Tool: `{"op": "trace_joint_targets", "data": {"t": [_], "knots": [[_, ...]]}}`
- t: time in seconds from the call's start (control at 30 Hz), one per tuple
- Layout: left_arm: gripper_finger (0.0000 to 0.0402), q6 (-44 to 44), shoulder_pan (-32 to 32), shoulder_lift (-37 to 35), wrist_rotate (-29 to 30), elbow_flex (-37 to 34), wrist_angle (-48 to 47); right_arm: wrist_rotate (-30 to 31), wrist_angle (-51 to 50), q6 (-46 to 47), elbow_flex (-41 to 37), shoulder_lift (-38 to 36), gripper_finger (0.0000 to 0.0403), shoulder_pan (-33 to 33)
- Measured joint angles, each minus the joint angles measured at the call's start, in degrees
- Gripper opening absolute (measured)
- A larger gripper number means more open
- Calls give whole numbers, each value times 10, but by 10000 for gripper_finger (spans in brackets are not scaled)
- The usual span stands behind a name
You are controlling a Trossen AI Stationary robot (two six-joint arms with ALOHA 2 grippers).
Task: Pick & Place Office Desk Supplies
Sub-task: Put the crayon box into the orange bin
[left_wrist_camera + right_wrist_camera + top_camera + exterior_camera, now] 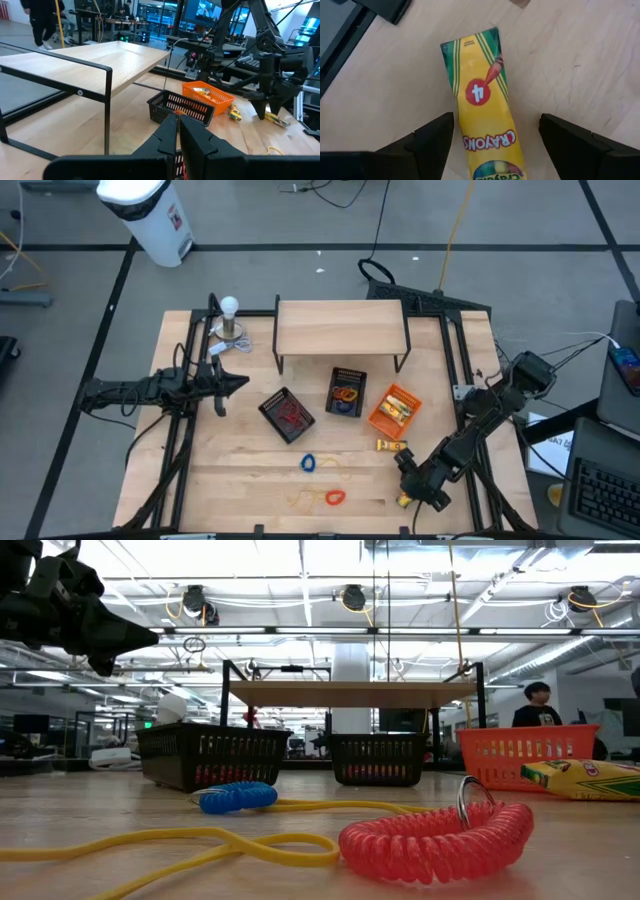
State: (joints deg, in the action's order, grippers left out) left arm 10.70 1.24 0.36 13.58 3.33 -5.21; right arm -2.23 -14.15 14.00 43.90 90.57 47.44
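Crayon packet lies at the worktop's near right corner in my high view, under the right pincer. Right wrist view: the fingers stand wide open astride the packet, which lies slightly askew, so I fear closing may twist it out. Left pincer waits closed

Right gripper at the table's front right corner, arm reaching in from the right edge, pointed down, jaws spread wide. Left gripper raised at the left side, pointing inward, jaws closed, empty.
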Motion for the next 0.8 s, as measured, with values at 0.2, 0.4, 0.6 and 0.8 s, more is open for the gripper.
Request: {"op": "trace_joint_targets", "data": {"t": [0.2,0.4,0.6,0.8], "knots": [[24,2,0,0,0,0,0,25,-3,38,-1,-9,218,0],[24,2,0,0,0,0,0,10,-5,73,-4,-24,98,-7],[24,1,0,0,0,0,0,-7,37,62,-4,-86,60,-30],[24,1,0,0,0,0,0,27,114,14,-4,-201,62,-69]]}}
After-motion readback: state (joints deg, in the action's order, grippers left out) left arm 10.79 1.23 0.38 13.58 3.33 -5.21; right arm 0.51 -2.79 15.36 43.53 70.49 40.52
